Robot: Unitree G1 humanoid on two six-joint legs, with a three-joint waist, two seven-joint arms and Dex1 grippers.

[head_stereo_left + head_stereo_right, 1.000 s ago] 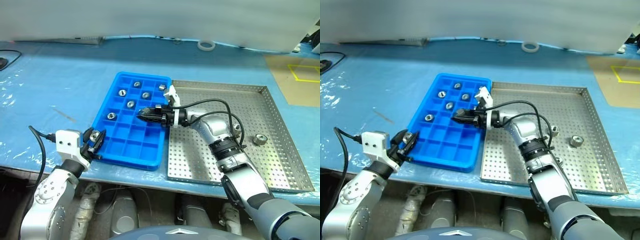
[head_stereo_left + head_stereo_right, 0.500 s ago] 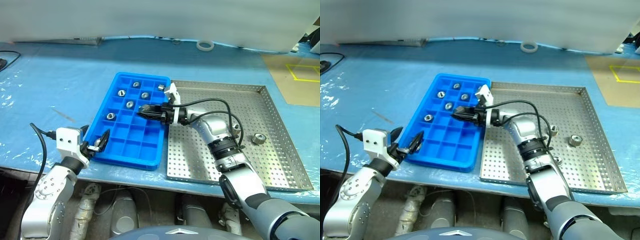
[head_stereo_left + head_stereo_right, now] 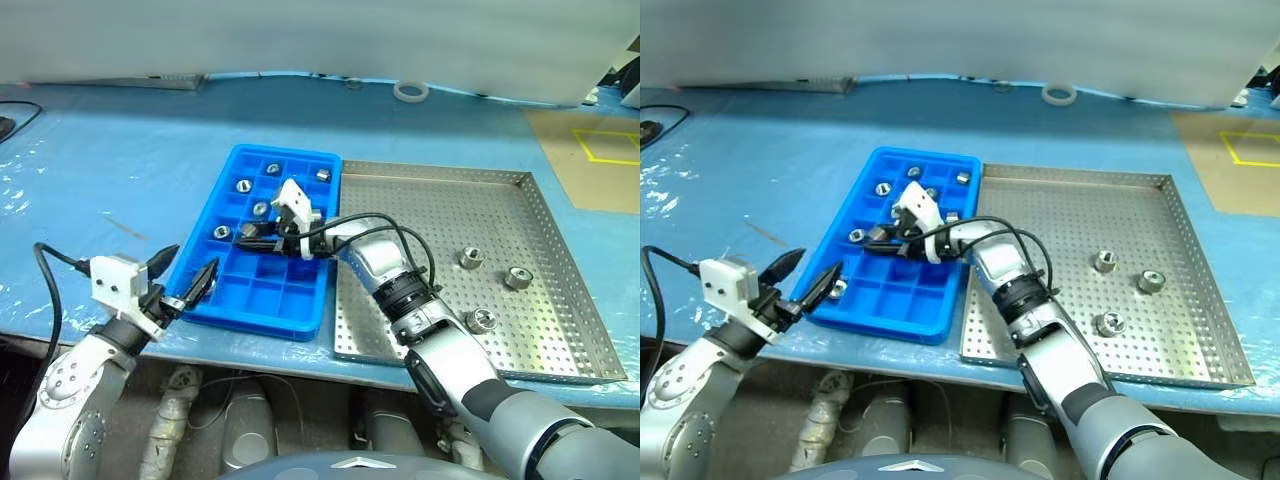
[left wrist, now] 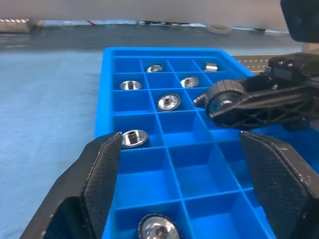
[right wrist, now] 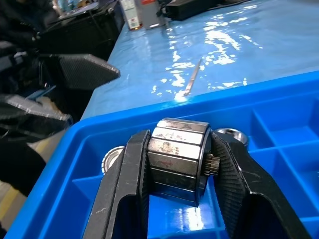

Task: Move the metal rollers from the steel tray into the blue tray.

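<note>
Reaching leftward across the blue tray (image 3: 255, 295), the right gripper (image 5: 177, 167) has its fingers clamped on a metal roller (image 5: 178, 160) above the tray's middle compartments, farther in than a second ago. The left gripper (image 3: 187, 275) at the tray's near-left corner now stands spread wide, empty (it was nearly closed before). Three rollers (image 3: 470, 258) lie in the steel tray (image 3: 520, 195), and the left wrist view shows a roller (image 4: 156, 229) in the nearest compartment.

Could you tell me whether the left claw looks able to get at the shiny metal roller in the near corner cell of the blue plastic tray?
Probably yes: the left claw is open, with that metal roller uncovered between its fingers.
</note>
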